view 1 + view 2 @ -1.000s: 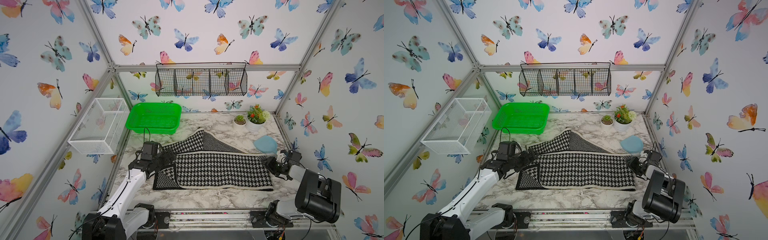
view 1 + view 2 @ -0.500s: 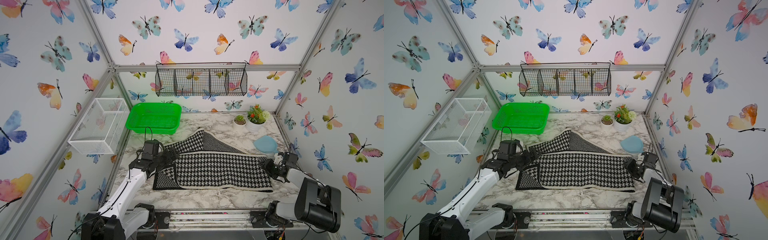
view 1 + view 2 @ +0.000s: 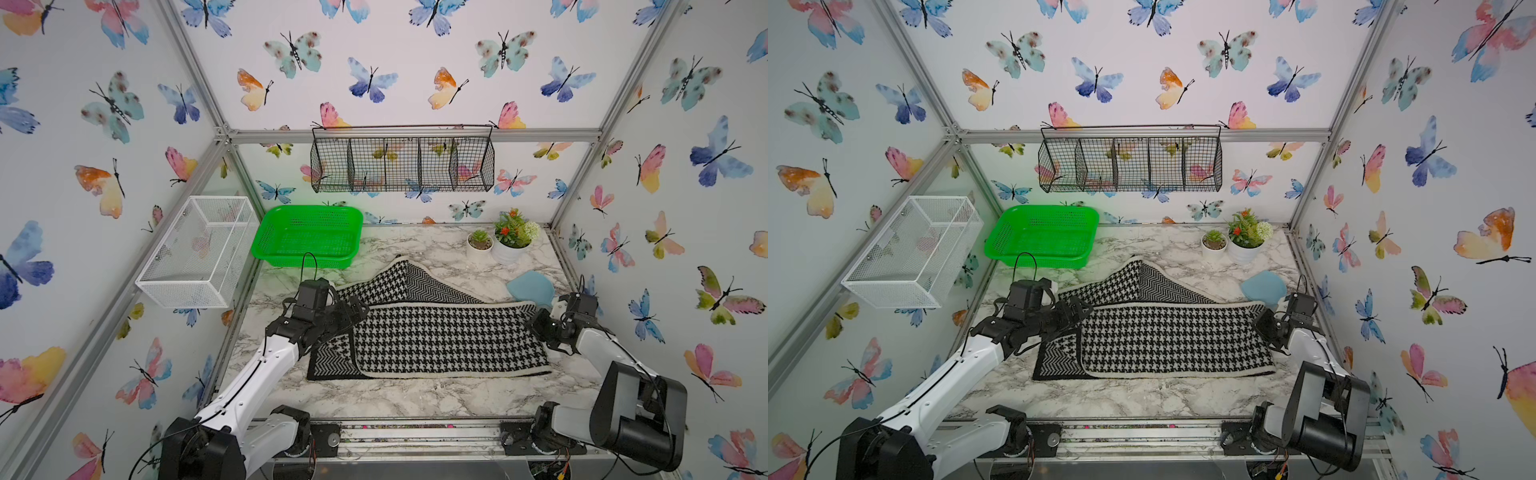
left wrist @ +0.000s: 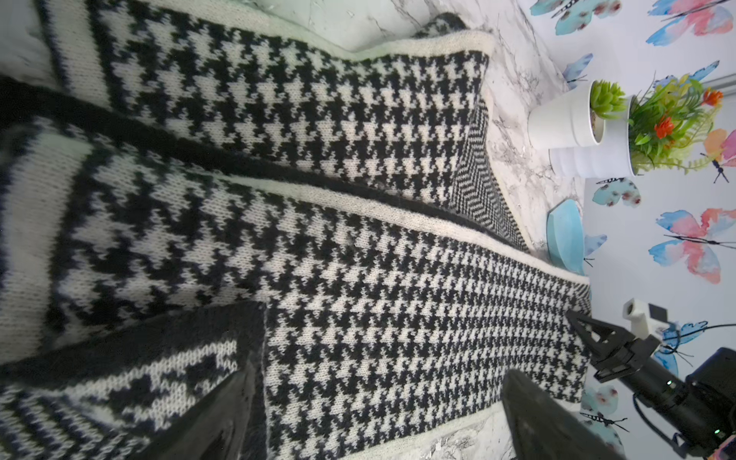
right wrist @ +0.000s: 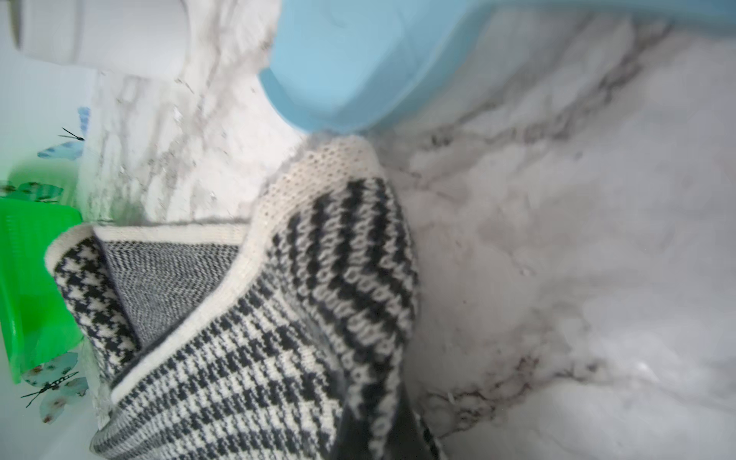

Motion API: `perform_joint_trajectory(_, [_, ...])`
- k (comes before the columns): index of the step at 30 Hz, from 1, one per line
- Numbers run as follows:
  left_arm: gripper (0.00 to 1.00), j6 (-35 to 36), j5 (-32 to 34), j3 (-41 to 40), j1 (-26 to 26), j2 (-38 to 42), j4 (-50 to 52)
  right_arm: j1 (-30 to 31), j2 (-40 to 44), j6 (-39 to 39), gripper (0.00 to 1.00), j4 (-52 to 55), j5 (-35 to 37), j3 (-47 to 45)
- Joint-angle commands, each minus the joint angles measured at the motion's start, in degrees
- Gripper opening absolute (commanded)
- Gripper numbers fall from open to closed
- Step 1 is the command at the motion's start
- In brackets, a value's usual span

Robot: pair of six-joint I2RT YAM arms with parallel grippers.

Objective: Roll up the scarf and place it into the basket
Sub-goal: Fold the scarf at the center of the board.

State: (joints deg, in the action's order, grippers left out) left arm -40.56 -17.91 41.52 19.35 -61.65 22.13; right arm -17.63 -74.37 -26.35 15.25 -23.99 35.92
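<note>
Item: scarf [image 3: 449, 340], black-and-white houndstooth with a cream border, lying folded and unrolled across the middle of the marble bench [image 3: 415, 399]. An under layer with herringbone shows at the near left end, and a second flap lies askew toward the back. Destination: green basket [image 3: 303, 261], in the back left corner of the bench, apparently empty, a small gap away from the scarf. Left pincer [image 3: 359, 311]: released, fingers [image 4: 549, 422] spread wide over the scarf's left end, gripping nothing. Right pincer [image 3: 538, 328]: clenched at the scarf's right end, where the right wrist view shows a cream-edged corner drawn up toward the camera, so judged to be grasping the scarf. Hazards: the pinch seems to take only a corner and may slip. With the other end unheld, the whole cloth may slide instead of curling. The skewed layers may give a crooked, loose roll that unwinds on the way to the basket. The blue dish [image 3: 532, 286], just beside that corner, may be dragged along. Not determinable: the right pincer's fingertips lie outside its wrist view and read only as dark shapes in both top views, so how much cloth is caught is unknown. The left fingers do not touch the knit, but the arm covers part of the scarf's left end.
</note>
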Motion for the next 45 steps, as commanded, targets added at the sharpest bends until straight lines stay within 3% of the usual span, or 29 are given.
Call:
perform_joint_trajectory(1, [0.98,-1.1,2.5,2.4,3.9,-1.3,-1.9,0.0,-1.3,1.3,0.01,3.0,2.6,5.6])
perform_joint_trajectory(14, [0.98,-8.0,2.6,7.0,18.6,-16.3,-13.7,0.0,0.1,1.8,0.01,8.7,3.6,22.7])
perform_joint_trajectory(24, [0.98,-9.0,7.9,11.6,27.7,-27.2,-8.6,0.0,3.9,0.6,0.01,9.2,1.2,25.2])
perform_joint_trajectory(31, [0.98,-9.0,11.3,6.3,28.8,-24.7,-4.5,0.0,4.0,-0.2,0.01,9.6,-0.4,28.5])
perform_joint_trajectory(41, [0.98,-11.3,14.8,-1.6,30.2,-7.9,2.4,0.0,4.0,-1.1,0.01,10.4,-0.3,31.5])
perform_joint_trajectory(45, [0.98,-11.6,22.6,-1.7,29.5,-4.4,2.8,0.0,6.0,-1.3,0.01,11.0,0.1,31.6])
